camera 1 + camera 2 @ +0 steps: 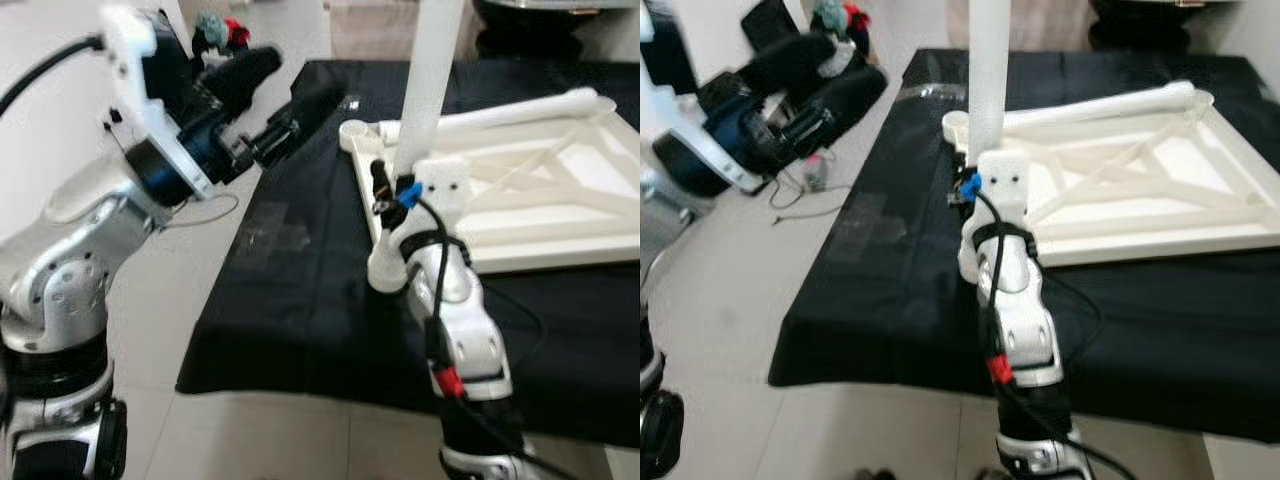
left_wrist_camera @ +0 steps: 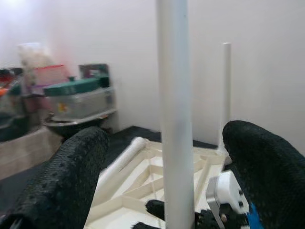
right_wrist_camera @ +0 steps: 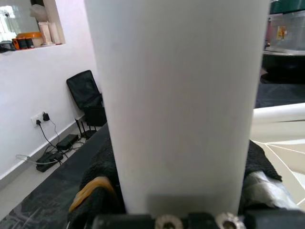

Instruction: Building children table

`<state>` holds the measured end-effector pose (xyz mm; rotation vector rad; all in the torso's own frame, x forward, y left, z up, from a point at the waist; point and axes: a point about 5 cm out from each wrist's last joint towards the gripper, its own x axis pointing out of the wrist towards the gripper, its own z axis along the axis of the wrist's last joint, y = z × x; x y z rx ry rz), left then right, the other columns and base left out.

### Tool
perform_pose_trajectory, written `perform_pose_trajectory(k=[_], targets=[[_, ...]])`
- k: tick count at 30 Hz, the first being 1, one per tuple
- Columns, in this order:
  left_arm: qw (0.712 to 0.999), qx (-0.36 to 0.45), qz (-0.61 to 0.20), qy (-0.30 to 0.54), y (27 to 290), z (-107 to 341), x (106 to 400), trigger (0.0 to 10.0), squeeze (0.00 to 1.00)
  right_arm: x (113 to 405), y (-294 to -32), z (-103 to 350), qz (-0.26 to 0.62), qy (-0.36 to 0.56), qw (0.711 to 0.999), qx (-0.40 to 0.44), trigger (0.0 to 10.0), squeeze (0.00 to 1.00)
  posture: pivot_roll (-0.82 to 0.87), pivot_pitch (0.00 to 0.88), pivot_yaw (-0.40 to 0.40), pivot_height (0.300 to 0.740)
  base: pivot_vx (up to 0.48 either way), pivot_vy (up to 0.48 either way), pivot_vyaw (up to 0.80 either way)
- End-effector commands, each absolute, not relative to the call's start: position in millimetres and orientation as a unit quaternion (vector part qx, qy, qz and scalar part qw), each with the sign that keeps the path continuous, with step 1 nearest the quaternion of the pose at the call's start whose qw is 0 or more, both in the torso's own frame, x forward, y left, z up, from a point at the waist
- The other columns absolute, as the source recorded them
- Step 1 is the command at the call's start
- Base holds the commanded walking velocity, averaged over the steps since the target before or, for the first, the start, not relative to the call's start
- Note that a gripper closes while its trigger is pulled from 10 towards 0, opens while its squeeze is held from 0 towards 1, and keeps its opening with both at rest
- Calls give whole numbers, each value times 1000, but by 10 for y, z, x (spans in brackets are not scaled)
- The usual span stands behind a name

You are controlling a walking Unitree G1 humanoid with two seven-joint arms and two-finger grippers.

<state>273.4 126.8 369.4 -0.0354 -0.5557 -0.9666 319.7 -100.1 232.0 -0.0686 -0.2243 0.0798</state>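
Note:
A white tabletop [image 1: 540, 200] lies upside down on a black-covered table [image 1: 300, 280]. My right gripper [image 1: 395, 195] is shut on a white table leg [image 1: 430, 70], holding it upright by the tabletop's near-left corner, next to the round socket [image 1: 355, 130]. Its black fingers [image 3: 259, 164] press both sides of the leg [image 3: 181, 95]. A second leg [image 1: 520, 110] lies along the tabletop's far edge. A third leg [image 2: 226, 95] stands upright at the near-right corner. My left gripper [image 1: 305, 85] hovers open over the table's left edge, pointing at the held leg [image 2: 174, 109], apart from it.
Light floor tiles [image 1: 200, 250] run along the table's left side. Toys [image 1: 215, 30] and a beige box [image 1: 370, 25] sit at the back. Storage boxes [image 2: 81, 95] stand by a white wall. A black chair [image 3: 88, 95] and cables [image 3: 52, 152] are near another wall.

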Motion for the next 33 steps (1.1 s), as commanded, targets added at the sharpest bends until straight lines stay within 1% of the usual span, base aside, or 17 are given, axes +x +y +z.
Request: perform_pose_trajectory(k=[1,3,4,5,6,7,8,15,20,28,31,32,33], targets=[[842,-12,-475,-255,1217,3727,2842,10000,0,3230,-1106,1895,18,-9,999,-28,0,0,52,172,66,740,0,0,0],[842,-12,-475,-255,1217,3727,2842,10000,0,3230,-1106,1895,18,-9,999,-28,0,0,52,172,66,740,0,0,0],[832,-19,-499,-242,1133,3779,2962,10000,0,3221,-1095,1909,20,-12,999,-28,0,0,41,171,68,740,0,0,0],[832,-19,-499,-242,1133,3779,2962,10000,0,3221,-1095,1909,20,-12,999,-28,0,0,41,171,68,740,0,0,0],[822,-26,-522,-226,1041,3821,3077,10000,0,3206,-1090,1921,22,-14,999,-28,0,0,36,177,72,740,0,0,0],[822,-26,-522,-226,1041,3821,3077,10000,0,3206,-1090,1921,22,-14,999,-28,0,0,36,177,72,740,0,0,0],[817,-26,-535,-213,969,3842,3157,10000,0,3196,-1086,1927,23,-15,999,-27,0,0,36,177,72,740,0,0,0],[810,-31,-554,-191,841,3895,3296,10000,0,3169,-1068,1948,27,-17,999,-27,0,0,35,198,81,740,0,0,0],[791,-38,-586,-172,670,3953,3445,10000,0,3132,-1033,1965,31,-18,999,-23,0,0,23,214,88,740,0,0,0],[780,-26,-603,-165,574,3969,3500,10000,0,3113,-1014,1980,34,-20,999,-22,0,0,21,222,92,740,0,0,0],[773,-6,-615,-154,506,3935,3520,10000,0,3109,-1006,2006,36,-22,999,-21,0,0,22,227,93,740,0,0,0],[772,8,-618,-148,477,3907,3525,4980,0,3107,-1002,2018,37,-24,999,-20,0,0,21,229,96,740,0,0,0],[770,17,-622,-145,459,3891,3538,4980,0,3104,-1000,2026,37,-24,999,-20,0,0,21,229,96,740,0,0,0]])
